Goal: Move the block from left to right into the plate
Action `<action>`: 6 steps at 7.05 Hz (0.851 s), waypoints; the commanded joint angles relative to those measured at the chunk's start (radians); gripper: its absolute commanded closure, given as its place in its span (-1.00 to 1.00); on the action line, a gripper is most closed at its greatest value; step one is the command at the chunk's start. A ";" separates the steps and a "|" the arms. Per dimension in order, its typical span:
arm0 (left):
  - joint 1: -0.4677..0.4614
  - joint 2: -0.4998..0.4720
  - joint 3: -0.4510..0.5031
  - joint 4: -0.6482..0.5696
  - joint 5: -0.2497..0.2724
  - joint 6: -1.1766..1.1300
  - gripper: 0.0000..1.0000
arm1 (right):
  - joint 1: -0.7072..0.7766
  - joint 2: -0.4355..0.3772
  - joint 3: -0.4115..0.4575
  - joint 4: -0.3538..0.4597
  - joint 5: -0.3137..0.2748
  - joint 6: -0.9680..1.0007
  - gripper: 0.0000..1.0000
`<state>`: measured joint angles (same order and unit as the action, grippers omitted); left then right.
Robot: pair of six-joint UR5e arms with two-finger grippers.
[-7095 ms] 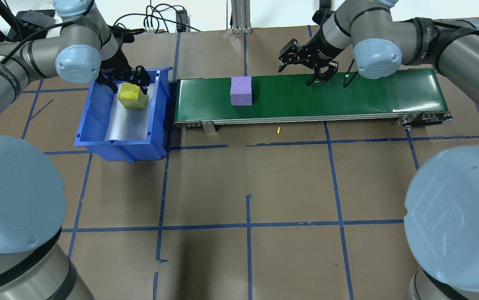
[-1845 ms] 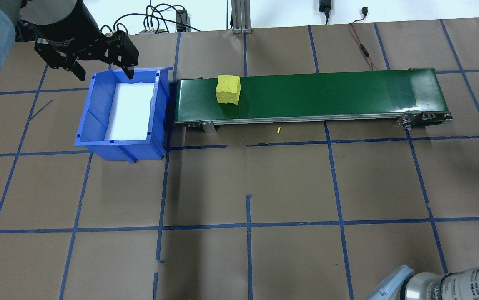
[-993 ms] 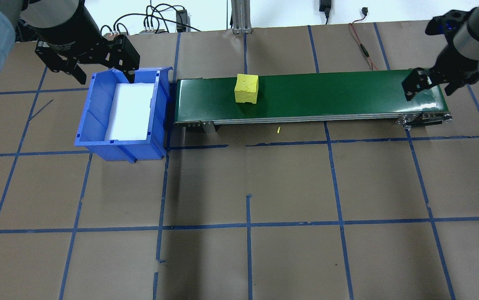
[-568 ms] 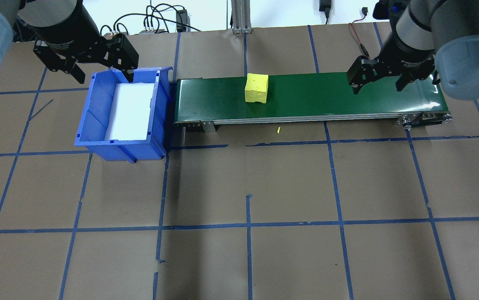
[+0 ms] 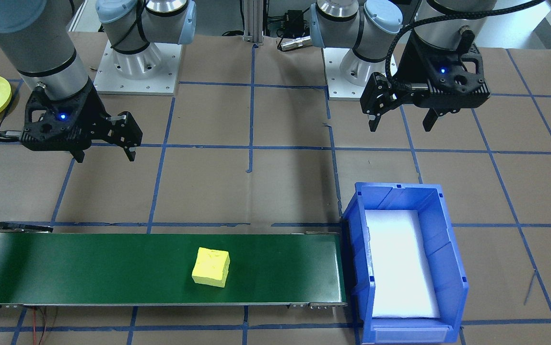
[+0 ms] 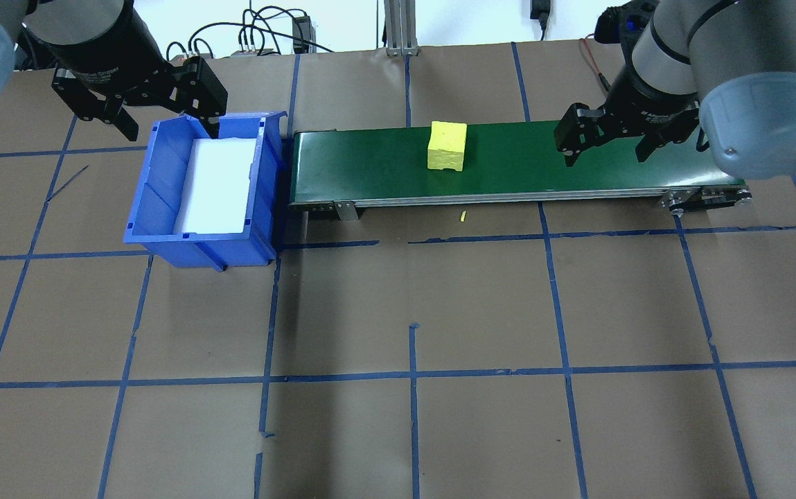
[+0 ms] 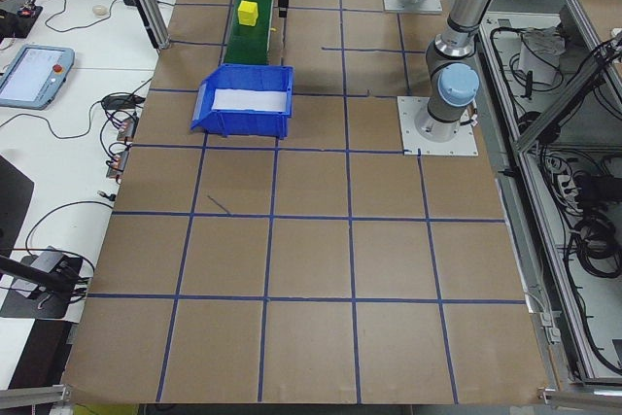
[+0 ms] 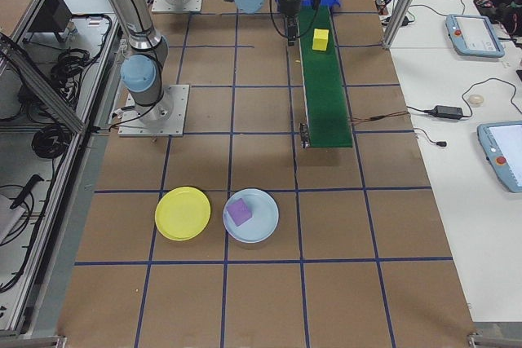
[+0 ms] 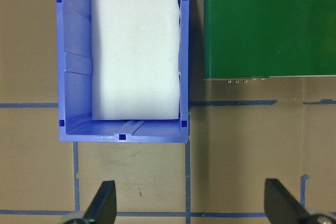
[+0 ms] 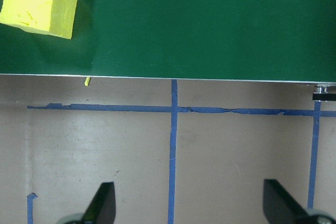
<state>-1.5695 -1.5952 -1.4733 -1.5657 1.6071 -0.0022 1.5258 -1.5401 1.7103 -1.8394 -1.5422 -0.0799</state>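
Observation:
A yellow block (image 6: 447, 145) (image 5: 211, 267) lies on the green conveyor belt (image 6: 578, 173), a little left of its middle. It shows at the top left of the right wrist view (image 10: 37, 3). My right gripper (image 6: 607, 158) (image 5: 106, 157) hangs open and empty, high up and to the right of the block. My left gripper (image 6: 172, 130) (image 5: 402, 127) is open and empty above the far rim of the blue bin (image 6: 200, 235). On the table at my right end lie a yellow plate (image 8: 183, 213) and a light blue plate (image 8: 265, 230) that holds a purple block (image 8: 239, 211).
The blue bin (image 9: 121, 129) has a white foam pad (image 9: 135, 51) on its floor and stands against the belt's left end. Cables run along the table's far edge. Blue tape lines cross the brown table.
The yellow block has ridden the belt to the right. My right arm has come in from the right and moved left over the belt's right part. My left gripper has stayed by the bin.

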 commanded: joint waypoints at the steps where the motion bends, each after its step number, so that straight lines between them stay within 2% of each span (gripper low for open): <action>1: 0.005 0.001 0.010 -0.022 -0.004 -0.001 -1.00 | 0.000 0.000 0.002 0.000 -0.001 -0.001 -1.00; 4: 0.000 0.001 0.011 -0.023 -0.003 -0.001 -1.00 | -0.001 0.011 0.005 -0.012 0.001 -0.012 -1.00; 6: 0.002 0.001 0.008 -0.022 -0.003 -0.001 -1.00 | -0.012 0.072 -0.029 -0.107 0.004 -0.020 -1.00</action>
<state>-1.5678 -1.5939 -1.4634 -1.5881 1.6045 -0.0030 1.5212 -1.5051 1.7008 -1.8874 -1.5405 -0.0946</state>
